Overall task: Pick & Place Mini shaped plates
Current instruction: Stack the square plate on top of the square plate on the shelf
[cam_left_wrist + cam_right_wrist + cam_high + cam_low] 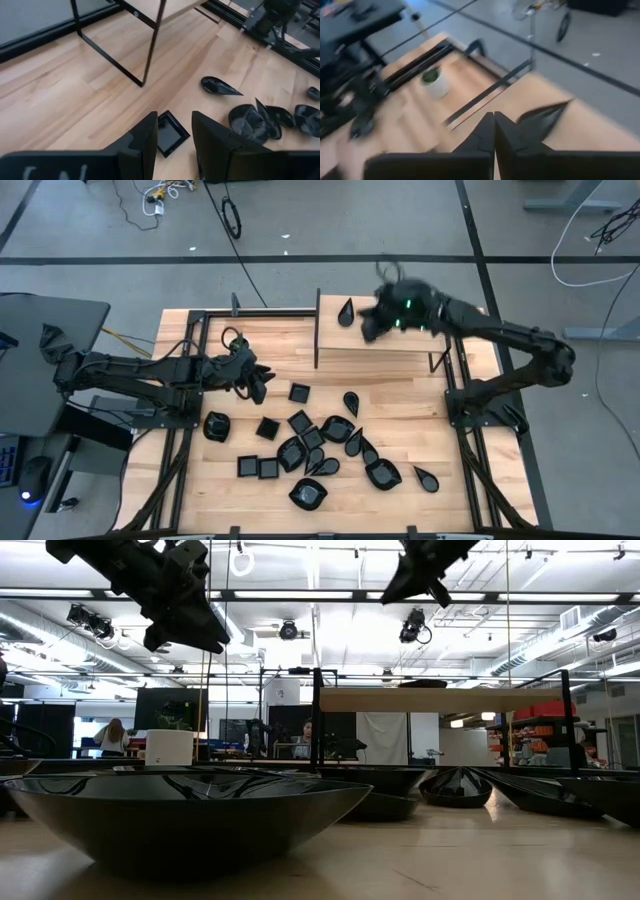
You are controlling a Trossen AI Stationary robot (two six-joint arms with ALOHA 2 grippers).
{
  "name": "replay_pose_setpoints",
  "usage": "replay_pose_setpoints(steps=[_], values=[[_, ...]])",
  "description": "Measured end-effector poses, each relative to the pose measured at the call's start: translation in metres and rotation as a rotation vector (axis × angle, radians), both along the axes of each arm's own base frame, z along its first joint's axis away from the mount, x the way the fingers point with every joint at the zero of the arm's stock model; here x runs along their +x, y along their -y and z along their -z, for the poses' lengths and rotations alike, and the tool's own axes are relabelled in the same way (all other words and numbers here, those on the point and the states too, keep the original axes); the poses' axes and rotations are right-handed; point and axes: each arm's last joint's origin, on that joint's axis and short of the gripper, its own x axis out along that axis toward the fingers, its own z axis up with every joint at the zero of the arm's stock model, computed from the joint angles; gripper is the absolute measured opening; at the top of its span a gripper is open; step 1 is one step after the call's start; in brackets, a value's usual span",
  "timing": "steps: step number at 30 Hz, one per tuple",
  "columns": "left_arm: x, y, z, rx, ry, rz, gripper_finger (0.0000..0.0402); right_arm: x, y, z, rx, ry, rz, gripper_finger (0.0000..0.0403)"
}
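High view: right end effector (368, 326) pinched shut beside a teardrop plate (346, 311) on the shelf (400, 350); left end effector (262, 385) parted, empty, above a square plate (298, 392).

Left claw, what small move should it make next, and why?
Probably swing toward the front and down, to the square plate just front-left of the one in its view. The left claw hangs open above the table with the other square plate showing between its fingers, nothing held. The right claw is shut over the raised shelf, clear of the pile.
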Motion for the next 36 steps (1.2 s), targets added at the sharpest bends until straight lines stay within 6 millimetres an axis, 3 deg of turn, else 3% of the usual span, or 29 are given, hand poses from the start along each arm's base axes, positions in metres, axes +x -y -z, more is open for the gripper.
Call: replay_pose_setpoints(steps=[5, 9, 16, 21, 26, 30, 36], values=[[0.0, 0.0, 0.0, 0.002, 0.0, -0.003, 0.0126, 0.012, -0.051, 0.025, 0.107, -0.032, -0.063, 0.0005], [0.0, 0.001, 0.0, -0.019, 0.0, 0.03, 0.0126, 0.01, -0.086, 0.037, 0.203, -0.105, -0.066, 0.0002], [0.001, 0.002, 0.001, -0.043, -0.001, 0.065, 0.0126, -0.012, -0.149, 0.047, 0.333, -0.298, -0.262, 0.0002], [0.0, 0.002, 0.001, -0.123, 0.032, 0.013, 0.0126, -0.029, -0.187, 0.076, 0.332, -0.438, -0.389, 0.0011], [0.002, 0.006, 0.002, -0.243, 0.06, -0.011, 0.0124, -0.046, -0.208, 0.119, 0.316, -0.54, -0.472, 0.0037], [0.005, 0.023, 0.006, -0.321, 0.046, 0.068, 0.0107, -0.048, -0.213, 0.148, 0.382, -0.491, -0.479, 0.0072], [0.011, 0.057, 0.024, -0.409, -0.071, 0.151, 0.0067, -0.044, -0.216, 0.164, 0.5, -0.351, -0.476, 0.0123]])
